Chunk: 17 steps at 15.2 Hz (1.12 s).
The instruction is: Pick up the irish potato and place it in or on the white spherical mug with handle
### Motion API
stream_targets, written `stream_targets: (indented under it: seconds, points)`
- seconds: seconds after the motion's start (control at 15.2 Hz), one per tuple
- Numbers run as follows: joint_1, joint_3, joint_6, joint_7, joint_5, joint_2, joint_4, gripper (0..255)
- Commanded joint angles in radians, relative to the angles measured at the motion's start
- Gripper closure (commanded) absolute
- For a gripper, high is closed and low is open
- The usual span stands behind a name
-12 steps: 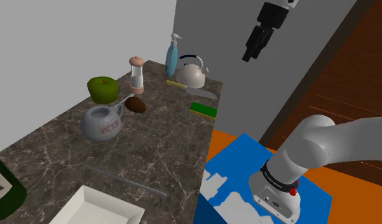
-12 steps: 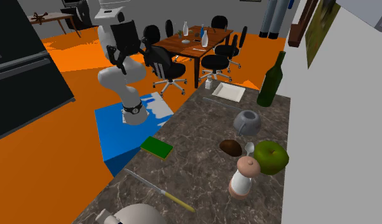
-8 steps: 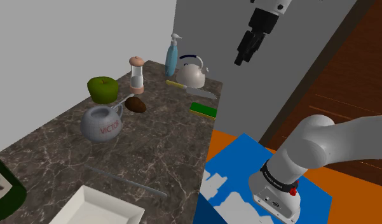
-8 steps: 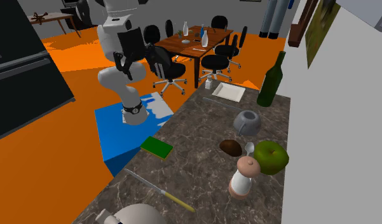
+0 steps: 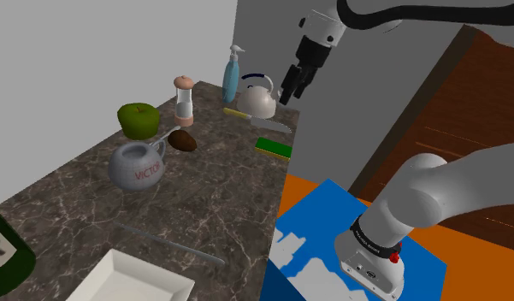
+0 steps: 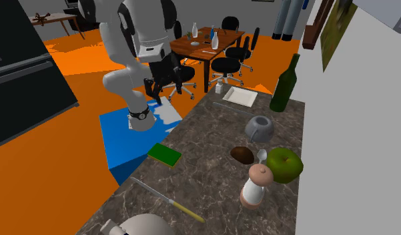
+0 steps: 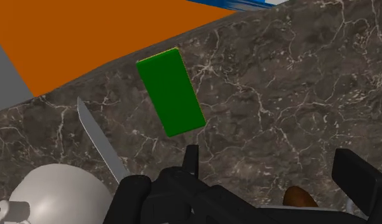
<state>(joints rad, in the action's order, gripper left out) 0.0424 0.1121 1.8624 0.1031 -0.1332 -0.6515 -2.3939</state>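
Tool open wide, empty, high above far end of tabletop, near kettle. Potato lies on tabletop just beside mug. Recommended: descend square over potato, fingers straddling short axis, clear of mug.

I see flat, even light everywhere; the counter under the gripper reads dark, the kettle beside it softly shaded.
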Motion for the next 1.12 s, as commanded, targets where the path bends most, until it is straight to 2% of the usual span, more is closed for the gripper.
stream_targets:
  seconds: [0.0,0.59,1.06]
  points:
    - [0.011,0.023,0.074,-0.009,-0.013,0.050,-0.009,0]
    - [0.040,0.111,0.378,-0.040,-0.027,0.322,0.019,0]
    - [0.053,0.174,0.570,-0.094,0.029,0.572,0.118,0]
